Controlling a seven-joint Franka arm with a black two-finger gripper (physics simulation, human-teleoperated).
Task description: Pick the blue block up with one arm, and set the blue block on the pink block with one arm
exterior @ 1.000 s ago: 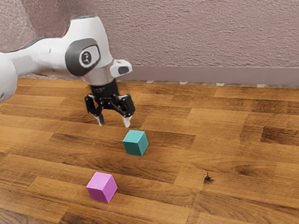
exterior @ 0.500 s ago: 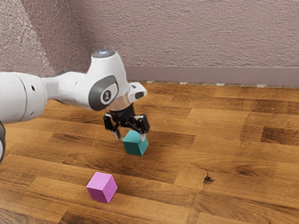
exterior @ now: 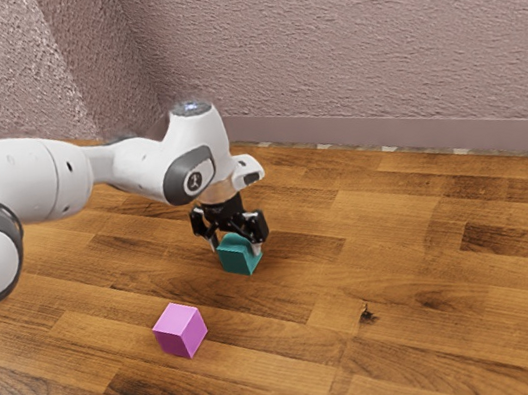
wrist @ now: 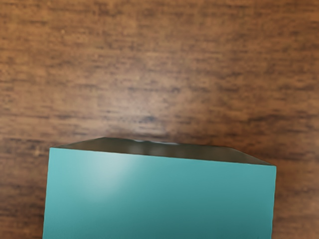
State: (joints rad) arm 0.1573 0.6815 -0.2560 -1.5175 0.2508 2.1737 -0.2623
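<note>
Blue-green solid cube [exterior: 240,258] now sits between the spread fingers of the black two-finger gripper [exterior: 235,247], which has dropped around it, not yet clamped; closing looks next.

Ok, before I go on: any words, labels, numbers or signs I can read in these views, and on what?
No readable words or numbers anywhere.
The grey cap on the arm's wrist joint carries a small white mark, too small to read.
The blue block has plain faces and no label, in the exterior view and the wrist view alike.
The pink block has plain faces and no label.
</note>
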